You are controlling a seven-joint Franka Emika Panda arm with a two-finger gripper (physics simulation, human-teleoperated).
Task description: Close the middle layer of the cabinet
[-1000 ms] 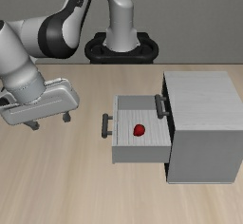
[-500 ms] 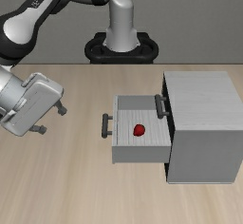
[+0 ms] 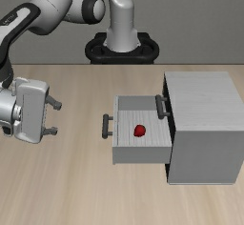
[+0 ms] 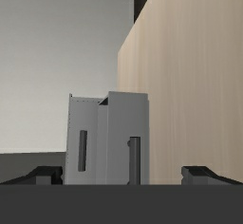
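Wooden table [image 3: 57,186], one cabinet [image 3: 202,124], one open drawer [image 3: 143,153] (one red object [image 3: 139,131]), fingers [image 3: 54,104] spread

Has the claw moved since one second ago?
Yes. The claw shifted toward the exterior view's left, away from the drawer handle, and turned to face the cabinet.

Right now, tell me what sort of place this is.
Probably a simulated tabletop test bench: a wooden table, a grey cabinet with one drawer pulled out, and a robot arm mounted behind.
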